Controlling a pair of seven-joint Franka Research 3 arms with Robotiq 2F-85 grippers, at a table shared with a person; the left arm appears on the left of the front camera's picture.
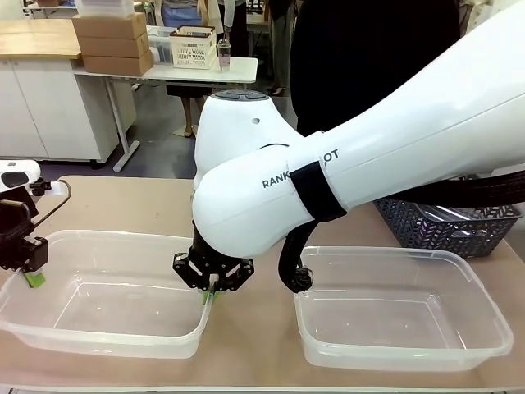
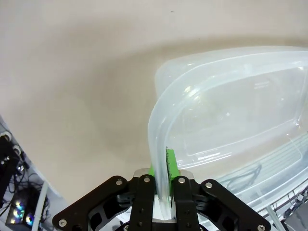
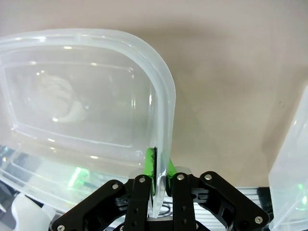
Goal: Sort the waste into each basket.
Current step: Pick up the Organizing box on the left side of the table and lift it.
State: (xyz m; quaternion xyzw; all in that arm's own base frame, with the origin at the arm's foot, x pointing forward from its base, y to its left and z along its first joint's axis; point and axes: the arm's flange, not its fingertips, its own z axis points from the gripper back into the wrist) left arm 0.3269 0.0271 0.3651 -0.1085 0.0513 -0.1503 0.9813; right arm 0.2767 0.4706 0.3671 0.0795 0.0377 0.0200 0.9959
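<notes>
Two clear plastic baskets stand side by side on the table. My left gripper (image 1: 33,275) is shut on the left rim of the left basket (image 1: 107,238). In the left wrist view the green pads of the left gripper (image 2: 162,166) pinch the thin wall of that basket (image 2: 216,62). My right arm reaches across the middle, and my right gripper (image 1: 209,291) is shut on the same basket's right rim. In the right wrist view the right gripper (image 3: 156,161) clamps the basket (image 3: 96,36) near a corner. Both baskets hold nothing. Some of the waste shows in the dark lattice basket at the right.
The right basket (image 1: 394,253) stands just right of the held one, and its wall (image 3: 291,159) shows beside my right gripper. A dark lattice basket (image 1: 447,226) sits behind it at the right. A person stands at the far side, and the big right arm hides much of the table.
</notes>
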